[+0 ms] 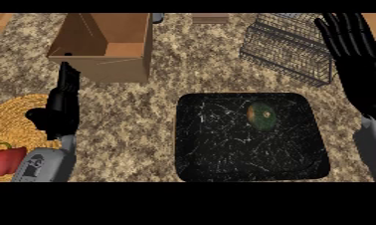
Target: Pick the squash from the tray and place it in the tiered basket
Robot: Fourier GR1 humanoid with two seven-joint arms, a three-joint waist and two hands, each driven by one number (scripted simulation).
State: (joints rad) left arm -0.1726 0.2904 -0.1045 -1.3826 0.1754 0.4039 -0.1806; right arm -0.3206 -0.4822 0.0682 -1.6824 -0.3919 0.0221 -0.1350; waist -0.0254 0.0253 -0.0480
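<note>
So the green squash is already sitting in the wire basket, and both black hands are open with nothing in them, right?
Not quite. The head view shows the squash lying on the black tray, not in the wire basket, which stands apart beyond the tray. The rest holds: the left hand and the right hand are both open with nothing in them.

Open cardboard box (103, 45) at back left on the speckled stone counter (191, 74). Woven straw mat (18, 119) at left edge, a red pepper (11, 159) on it.
</note>
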